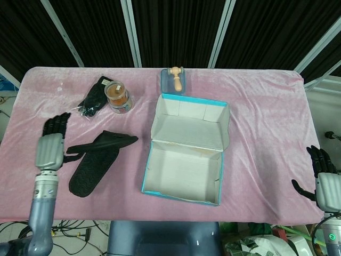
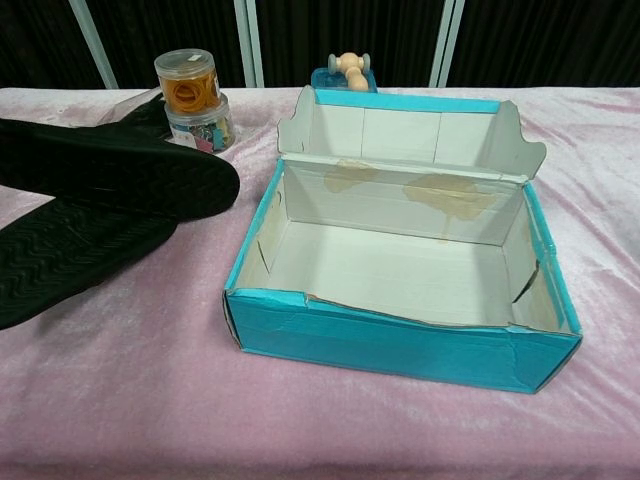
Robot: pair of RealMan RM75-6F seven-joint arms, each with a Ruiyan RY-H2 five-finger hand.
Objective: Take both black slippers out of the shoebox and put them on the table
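The shoebox (image 1: 184,157) stood open near the middle of the table (image 1: 266,106), its lid folded back toward the far edge, and both views showed its inside bare. Both black slippers lay on the cloth to its left, toward the near left corner: the lower slipper (image 1: 91,169) sole-up, and the upper slipper (image 1: 109,141) across its far end, partly resting on it and reaching toward the box.

The left hand (image 1: 50,149) was beside the slippers on their left, fingers spread and pointing to the far edge, with nothing in it. Whether its thumb side touched the upper slipper could not be told from the head view. The right hand (image 1: 324,184) hung off the near right corner, well apart from everything, fingers loosely apart and empty.

By the look of it, the task stood at its last step: the second slipper was set down and let go, and nothing remained in the box. The next move would likely call only for drawing the left hand clear without nudging the stacked pair. If the slippers ought to lie flat, side by side, the upper one would need lifting off the lower.

Near the far edge stood a jar (image 1: 117,96), a dark bundle (image 1: 93,98) beside it, and a small wooden hammer (image 1: 176,77) on a blue tray.
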